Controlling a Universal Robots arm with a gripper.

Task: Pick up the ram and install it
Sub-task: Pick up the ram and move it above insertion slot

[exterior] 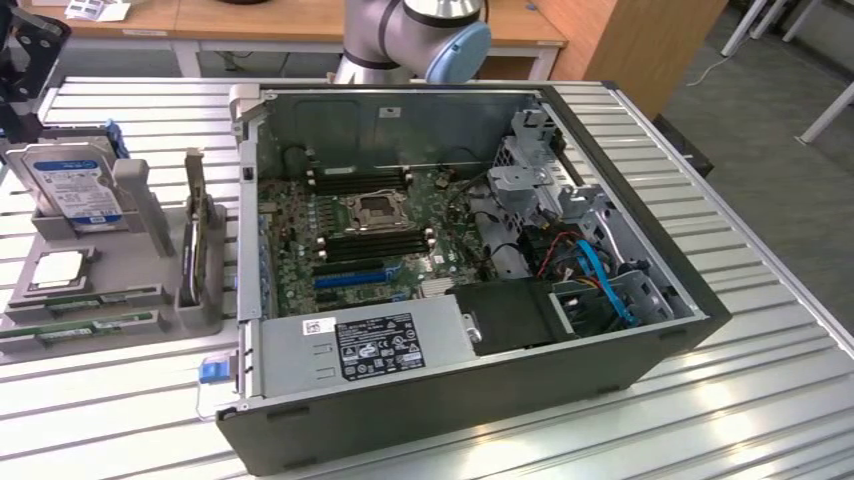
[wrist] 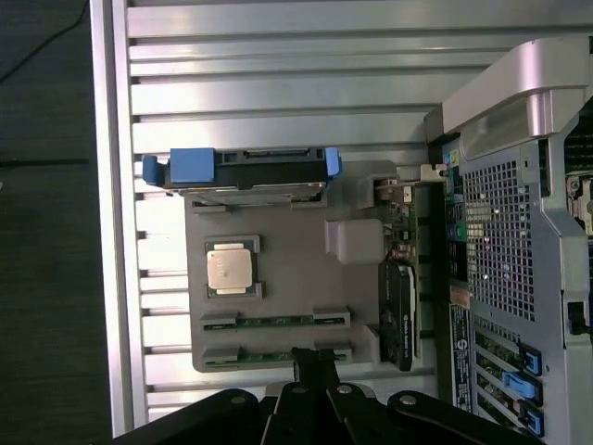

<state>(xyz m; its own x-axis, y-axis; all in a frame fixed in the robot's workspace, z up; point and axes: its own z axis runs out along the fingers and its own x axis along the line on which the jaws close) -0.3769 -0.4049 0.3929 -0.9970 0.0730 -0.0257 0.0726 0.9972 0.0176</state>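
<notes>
While the gripper point(wrist: 315, 363) hangs above the tray point(wrist: 287, 232), fingers pressed together and empty, I judge the pick-up step not yet begun. The ram point(wrist: 259, 356) lies in the tray's nearest slot, below the fingertips; a second stick point(wrist: 275, 321) lies one slot on. A grasp calls for parted fingers straddling the ram's thin edges. Farther along the tray sit the processor point(wrist: 232, 269) and hard drive point(wrist: 248, 171); the computer case point(wrist: 500, 232) stands beside it.
</notes>
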